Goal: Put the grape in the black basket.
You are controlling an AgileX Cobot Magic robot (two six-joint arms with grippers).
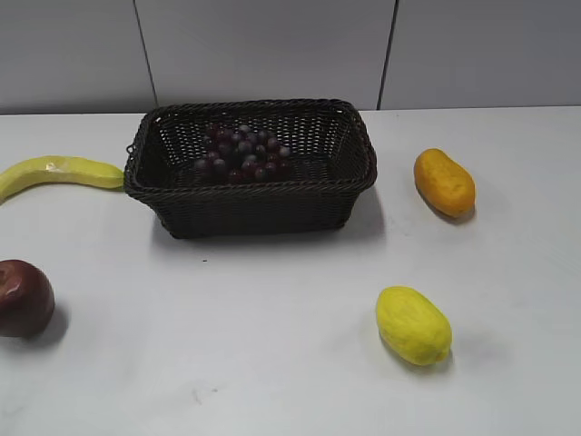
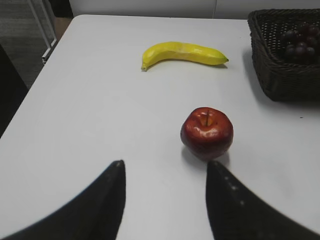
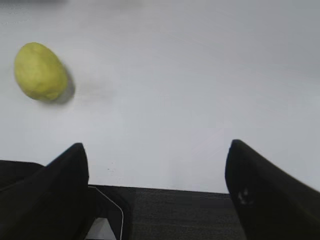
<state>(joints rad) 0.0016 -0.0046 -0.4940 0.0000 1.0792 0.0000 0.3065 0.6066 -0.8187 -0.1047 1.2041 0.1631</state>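
Note:
The grape [image 1: 243,153], a bunch of small dark red-purple grapes, lies inside the black basket [image 1: 254,198] at the back middle of the table. Both also show at the top right of the left wrist view: the grape [image 2: 300,42] in the basket [image 2: 280,70]. My left gripper [image 2: 165,165] is open and empty, well above the table, near a red apple. My right gripper [image 3: 157,150] is open and empty over the table's front edge. Neither gripper shows in the exterior view.
A red apple [image 1: 23,298] [image 2: 207,132] sits at the front left, a banana [image 1: 54,173] [image 2: 182,53] left of the basket. An orange-yellow fruit [image 1: 444,182] lies right of the basket and a yellow lemon-like fruit [image 1: 413,324] [image 3: 40,72] at the front right.

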